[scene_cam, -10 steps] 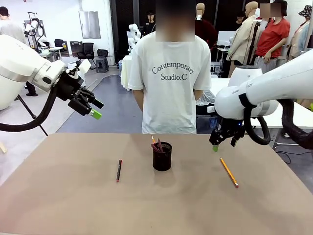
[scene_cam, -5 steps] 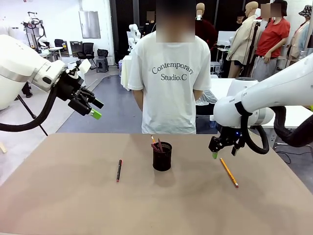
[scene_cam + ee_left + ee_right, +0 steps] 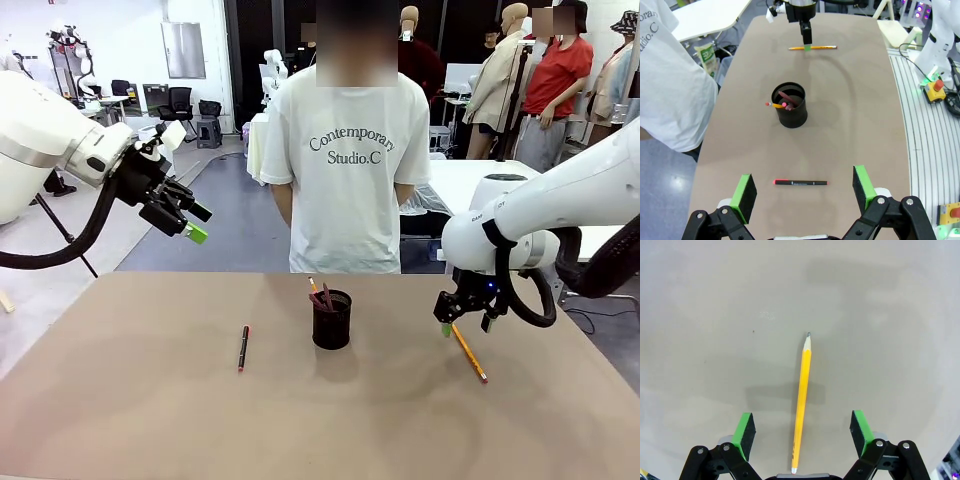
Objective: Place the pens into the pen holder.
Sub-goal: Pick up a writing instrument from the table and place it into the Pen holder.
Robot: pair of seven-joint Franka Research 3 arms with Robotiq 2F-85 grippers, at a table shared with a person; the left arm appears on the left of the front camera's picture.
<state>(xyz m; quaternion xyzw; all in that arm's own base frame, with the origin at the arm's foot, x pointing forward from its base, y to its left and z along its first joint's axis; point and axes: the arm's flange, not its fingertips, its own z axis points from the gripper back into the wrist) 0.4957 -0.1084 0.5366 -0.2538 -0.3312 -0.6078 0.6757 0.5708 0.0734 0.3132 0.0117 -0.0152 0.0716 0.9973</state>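
Hovering low over the bench (image 3: pixel 150 420) at centre right of the front view, the right end effector (image 3: pixel 465 326) stands released, its jaws spread wide and gripping nothing. Its wrist view shows the orange-yellow pencil (image 3: pixel 801 400) lying flat on the bench. It runs from the bottom centre of the frame up to the middle, sharpened tip uppermost, between the two green pads (image 3: pixel 745 429) and clear of both. In the front view this pencil slants toward the lower right and lies to the right of the pen holder (image 3: pixel 332 330), well apart from it. The pen holder stands upright at the centre of the bench. A few pens (image 3: pixel 318 293) lean inside it, their ends showing above the rim toward the upper left. The black pen with red ends (image 3: pixel 243 347) lies flat on the bench to the left of the holder, apart from it. The left end effector (image 3: pixel 198 223) hangs raised at the upper left of the frame, well above the bench, jaws released and empty. In its wrist view the black pen appears low in the frame, between the pads but well below them. A person (image 3: pixel 345 170) stands at the far edge of the bench.
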